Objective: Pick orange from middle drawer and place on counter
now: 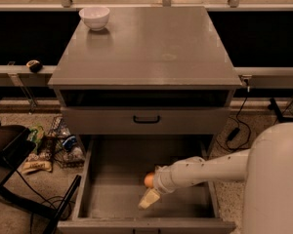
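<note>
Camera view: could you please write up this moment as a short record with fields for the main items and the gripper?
orange: inside the middle drawer, right of its centre
middle drawer: pulled open, lowest of the cabinet
gripper: reached into the middle drawer from the right, right at the orange; contact unclear
counter: carries a white bowl at its back left corner; no orange on it
drawer front with black handle: above the open drawer
task stage: orange not yet on the counter

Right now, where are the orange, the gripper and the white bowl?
orange [149,180]: camera view, its visible left side.
gripper [147,199]: camera view, pale tip, in the middle drawer [112,201] beside the orange.
white bowl [94,18]: camera view, outer wall.
</note>
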Motion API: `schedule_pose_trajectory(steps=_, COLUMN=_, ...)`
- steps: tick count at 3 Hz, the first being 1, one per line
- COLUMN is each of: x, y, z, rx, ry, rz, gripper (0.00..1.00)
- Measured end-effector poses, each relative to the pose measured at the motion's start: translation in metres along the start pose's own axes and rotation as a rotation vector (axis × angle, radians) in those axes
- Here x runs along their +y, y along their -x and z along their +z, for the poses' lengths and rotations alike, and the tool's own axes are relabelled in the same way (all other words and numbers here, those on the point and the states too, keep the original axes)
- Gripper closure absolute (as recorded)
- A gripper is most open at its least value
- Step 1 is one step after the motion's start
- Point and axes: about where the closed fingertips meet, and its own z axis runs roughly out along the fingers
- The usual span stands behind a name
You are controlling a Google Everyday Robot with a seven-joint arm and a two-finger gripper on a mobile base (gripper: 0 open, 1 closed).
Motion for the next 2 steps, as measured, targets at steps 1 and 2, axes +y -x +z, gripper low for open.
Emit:
schedule_pose_trajectory(steps=1, x=-0.01, y=-0.007, z=0.015, rx=0.011, ry=-0.001, rz=-0.003, gripper=0.0)
schedule_pose_trajectory(steps=2, x=-0.021, y=-0.013, z=0.032, rx=0.01, ry=-0.003, rz=-0.008, gripper=0.19)
